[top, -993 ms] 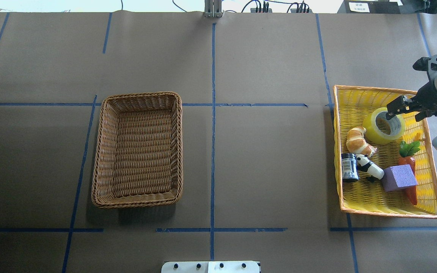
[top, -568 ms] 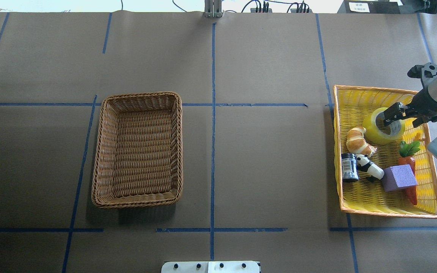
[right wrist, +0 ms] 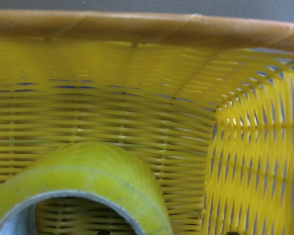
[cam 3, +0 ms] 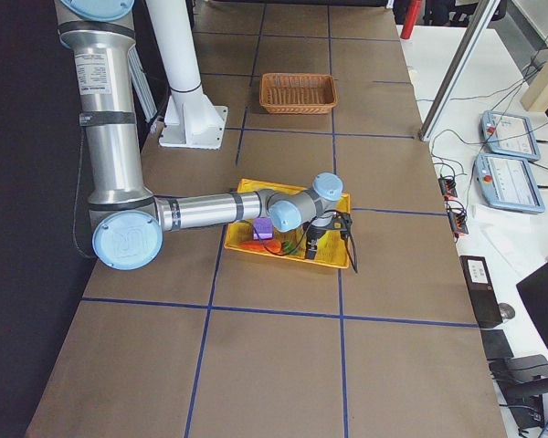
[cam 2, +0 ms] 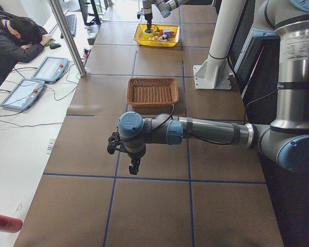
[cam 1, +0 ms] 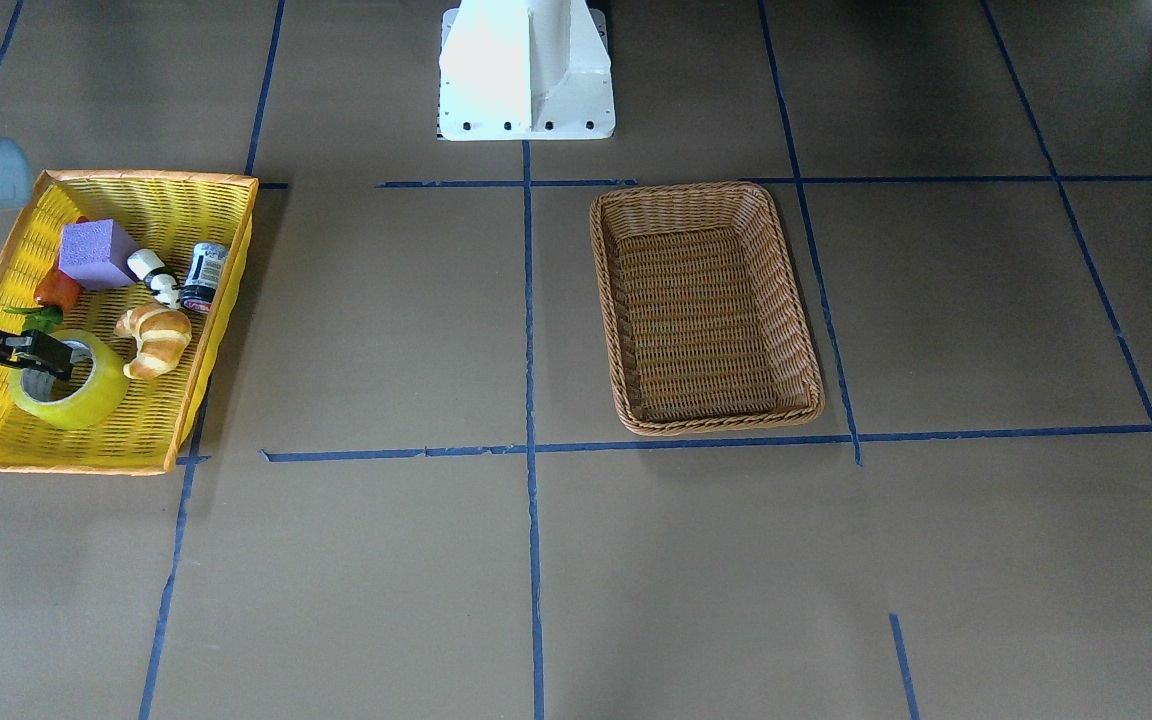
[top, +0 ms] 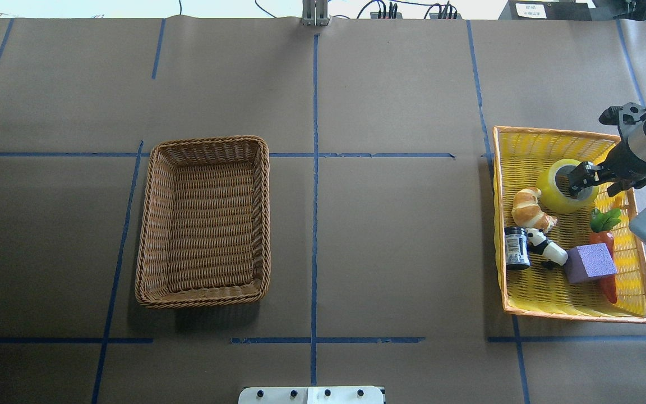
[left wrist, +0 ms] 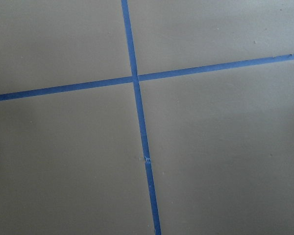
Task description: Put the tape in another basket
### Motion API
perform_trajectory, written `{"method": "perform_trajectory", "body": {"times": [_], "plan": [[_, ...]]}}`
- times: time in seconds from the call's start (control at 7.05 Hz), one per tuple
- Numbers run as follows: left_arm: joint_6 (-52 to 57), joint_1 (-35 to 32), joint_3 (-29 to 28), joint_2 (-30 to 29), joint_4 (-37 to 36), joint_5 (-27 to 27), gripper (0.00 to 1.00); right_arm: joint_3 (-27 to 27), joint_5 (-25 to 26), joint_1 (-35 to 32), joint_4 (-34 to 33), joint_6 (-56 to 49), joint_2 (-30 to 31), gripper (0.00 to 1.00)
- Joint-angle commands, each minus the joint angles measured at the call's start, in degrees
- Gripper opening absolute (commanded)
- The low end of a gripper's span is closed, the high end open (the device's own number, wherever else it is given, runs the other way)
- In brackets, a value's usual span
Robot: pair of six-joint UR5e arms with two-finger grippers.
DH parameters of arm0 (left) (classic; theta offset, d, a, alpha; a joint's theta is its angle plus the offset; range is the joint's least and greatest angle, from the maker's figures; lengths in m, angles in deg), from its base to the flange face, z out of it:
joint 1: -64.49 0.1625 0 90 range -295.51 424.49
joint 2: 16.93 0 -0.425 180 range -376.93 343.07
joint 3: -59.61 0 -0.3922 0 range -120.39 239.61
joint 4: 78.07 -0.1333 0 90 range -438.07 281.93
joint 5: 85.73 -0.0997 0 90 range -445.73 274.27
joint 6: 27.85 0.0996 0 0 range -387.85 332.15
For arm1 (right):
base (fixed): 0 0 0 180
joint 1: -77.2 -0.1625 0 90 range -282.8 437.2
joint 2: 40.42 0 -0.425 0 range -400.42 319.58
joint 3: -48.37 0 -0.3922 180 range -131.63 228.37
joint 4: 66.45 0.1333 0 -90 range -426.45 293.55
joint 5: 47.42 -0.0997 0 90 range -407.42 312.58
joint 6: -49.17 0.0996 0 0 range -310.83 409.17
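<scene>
My right claw, jaws apart, sits at the tape in the yellow basket. The roll looks light, stiff and probably slick, so it is best pinched across its wall through the core.

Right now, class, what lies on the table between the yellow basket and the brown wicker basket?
Only bare table paper crossed by blue tape lines separates the yellow basket from the wicker basket; the overhead view shows it.
</scene>
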Motion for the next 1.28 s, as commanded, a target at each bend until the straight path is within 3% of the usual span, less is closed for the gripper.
{"method": "perform_trajectory", "body": {"times": [0.0, 0.14, 0.28, 0.99, 1.14], "plan": [[0.0, 0.1, 0.1, 0.0, 0.0, -0.1, 1.0, 0.3, 0.2, 0.2, 0.0, -0.5, -0.1, 0.2], [0.0, 0.1, 0.2, 0.0, 0.0, -0.1, 1.0, 0.3, 0.2, 0.2, 0.0, -0.5, -0.2, 0.05], [0.0, 0.0, 0.3, 0.0, 0.0, -0.1, 1.0, 0.1, 0.1, 0.2, 0.0, -0.5, -0.3, 0.0], [-0.1, -0.1, 2.9, 0.3, -0.4, -0.1, 1.0, -12.8, -0.4, -6.0, -0.4, 1.3, -1.2, 0.0], [-0.1, -0.1, 3.4, 0.2, -0.4, 0.0, 1.0, -14.0, -1.4, -6.0, -0.2, 7.7, -3.7, 0.0]]}}
